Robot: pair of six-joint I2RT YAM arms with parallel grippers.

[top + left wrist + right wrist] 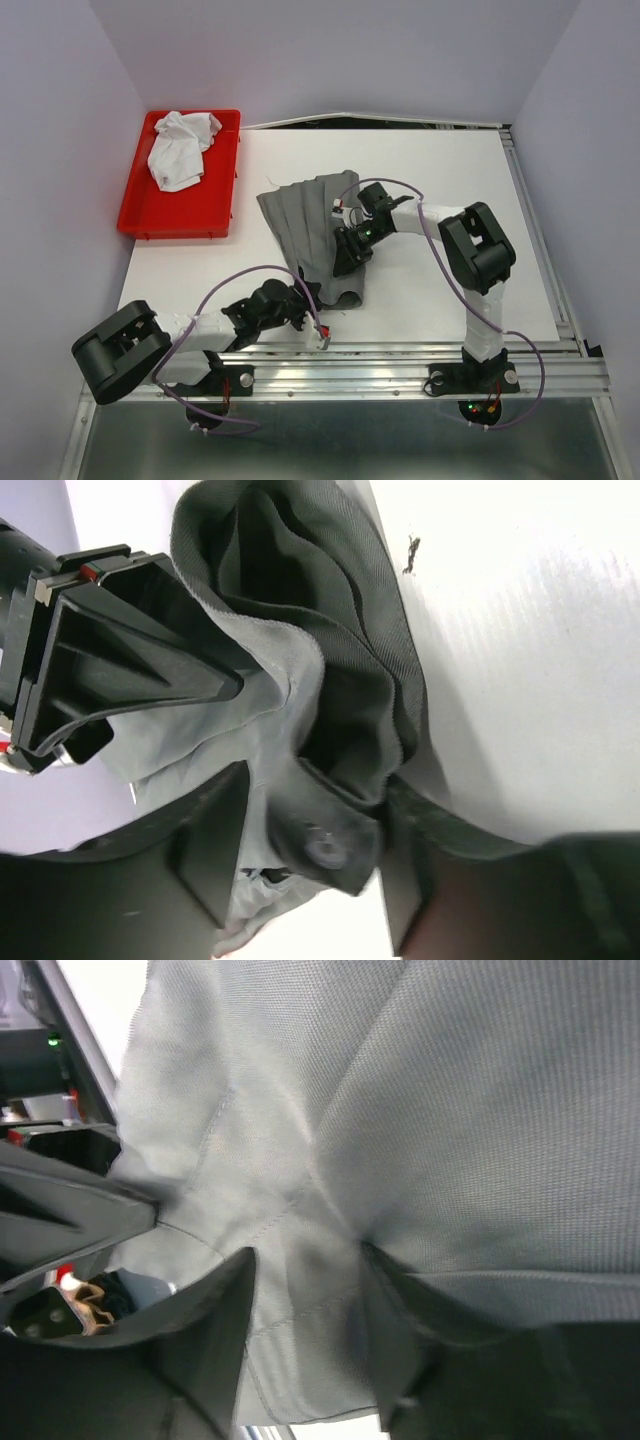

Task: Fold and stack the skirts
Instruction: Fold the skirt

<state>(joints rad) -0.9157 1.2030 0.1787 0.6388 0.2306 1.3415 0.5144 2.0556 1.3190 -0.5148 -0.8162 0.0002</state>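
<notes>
With the left gripper [318, 830] closing on the grey skirt's [300, 215] narrow near end and the right gripper [305, 1300] half open at its pleats at mid-table [450, 170], the 2 should grip, then move together, keeping the cloth taut, while the white skirt [180, 148] waits in the tray [135, 215].

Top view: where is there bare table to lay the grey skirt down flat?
Bare: the far strip of table behind the grey skirt and right arm, and the patch between red tray and left arm. Crowded mid-table.
</notes>
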